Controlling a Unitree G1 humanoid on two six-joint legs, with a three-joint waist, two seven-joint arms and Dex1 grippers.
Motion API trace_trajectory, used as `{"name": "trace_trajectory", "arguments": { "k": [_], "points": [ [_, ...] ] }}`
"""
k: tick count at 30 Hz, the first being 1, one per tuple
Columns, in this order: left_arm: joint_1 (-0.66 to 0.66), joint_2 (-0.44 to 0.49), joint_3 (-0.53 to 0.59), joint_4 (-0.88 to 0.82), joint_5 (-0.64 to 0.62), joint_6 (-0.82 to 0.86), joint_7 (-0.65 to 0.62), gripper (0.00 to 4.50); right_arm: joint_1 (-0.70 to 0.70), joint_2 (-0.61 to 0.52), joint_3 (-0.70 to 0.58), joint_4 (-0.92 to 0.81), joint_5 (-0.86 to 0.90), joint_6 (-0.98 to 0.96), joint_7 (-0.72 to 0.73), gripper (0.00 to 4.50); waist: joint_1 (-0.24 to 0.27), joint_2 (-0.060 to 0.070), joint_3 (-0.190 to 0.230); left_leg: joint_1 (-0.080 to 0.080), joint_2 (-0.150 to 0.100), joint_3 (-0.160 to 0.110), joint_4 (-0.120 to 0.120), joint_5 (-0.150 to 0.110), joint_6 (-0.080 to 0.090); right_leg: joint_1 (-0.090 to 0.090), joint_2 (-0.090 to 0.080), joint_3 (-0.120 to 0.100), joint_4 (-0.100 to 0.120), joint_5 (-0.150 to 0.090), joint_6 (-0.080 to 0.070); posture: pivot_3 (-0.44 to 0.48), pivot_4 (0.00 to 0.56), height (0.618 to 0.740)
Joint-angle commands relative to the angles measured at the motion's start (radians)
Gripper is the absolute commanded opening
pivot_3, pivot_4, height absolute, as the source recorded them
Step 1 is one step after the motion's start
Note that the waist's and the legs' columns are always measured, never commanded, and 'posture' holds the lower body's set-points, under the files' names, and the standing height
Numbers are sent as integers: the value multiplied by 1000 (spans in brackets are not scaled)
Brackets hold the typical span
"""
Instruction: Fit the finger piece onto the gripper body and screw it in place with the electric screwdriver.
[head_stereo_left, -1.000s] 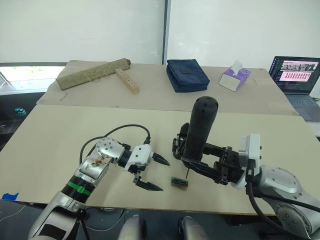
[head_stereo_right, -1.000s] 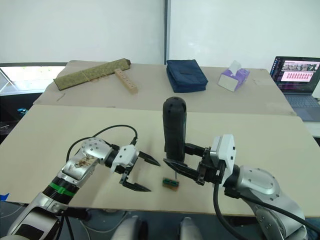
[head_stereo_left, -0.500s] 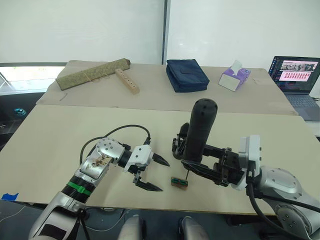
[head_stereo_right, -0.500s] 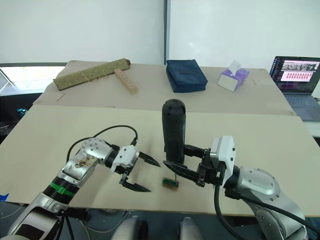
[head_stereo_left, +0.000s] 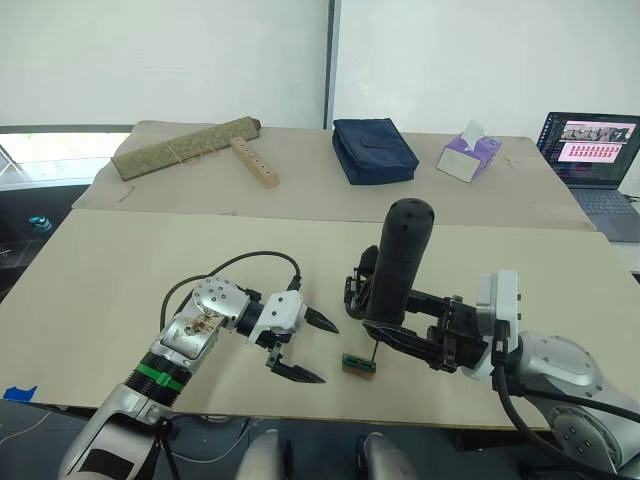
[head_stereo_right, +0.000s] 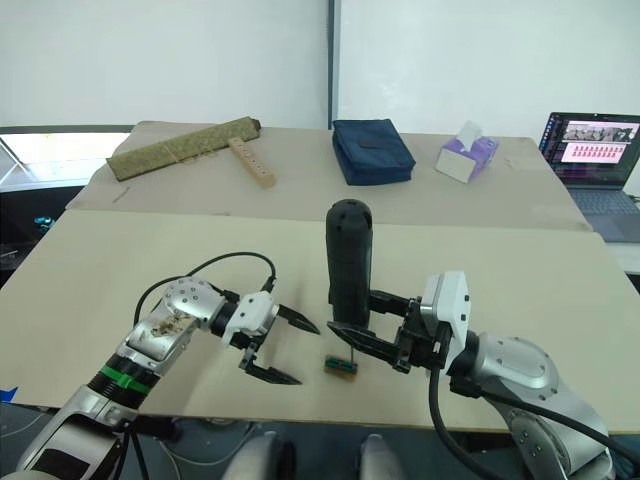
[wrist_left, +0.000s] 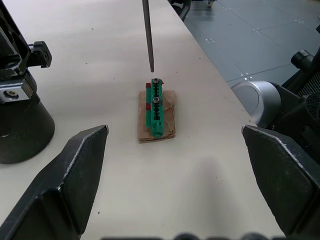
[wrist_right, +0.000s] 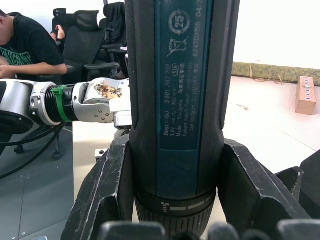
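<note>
My right gripper (head_stereo_left: 388, 318) is shut on the electric screwdriver (head_stereo_left: 400, 258), a thick black cylinder held upright. Its thin metal bit (wrist_left: 147, 35) points down, with the tip just above a small green-and-brown block (head_stereo_left: 359, 365) on the table. The gripper body (wrist_left: 20, 125), black with a round base, stands right behind the screwdriver and is partly hidden by it (head_stereo_left: 356, 288). To the left of the block, my left gripper (head_stereo_left: 325, 351) hovers low over the table. It is open and holds nothing. The finger piece is out of view.
On the far table lie a rolled mat (head_stereo_left: 185, 146), a wooden block with holes (head_stereo_left: 255, 162), a dark blue pouch (head_stereo_left: 374, 150) and a tissue box (head_stereo_left: 468, 157). A laptop (head_stereo_left: 595, 150) is at the far right. A person (wrist_right: 25, 47) sits among office chairs beyond the table.
</note>
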Motion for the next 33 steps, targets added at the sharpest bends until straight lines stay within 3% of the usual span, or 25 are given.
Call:
{"name": "trace_trajectory", "arguments": {
  "k": [1,33],
  "points": [
    [-5,-5,8,2,-3,-23,-7,4500,-11,7,-14,-31,3,-33,0,1910,0,0,0,0,0,0,0,0,0,0,0,0,0,0,0,0,150,738],
    [-18,-18,9,34,3,-46,-19,4500,-13,7,1,-21,-10,-24,-6,1910,0,0,0,0,0,0,0,0,0,0,0,0,0,0,0,0,150,738]
  ]
}}
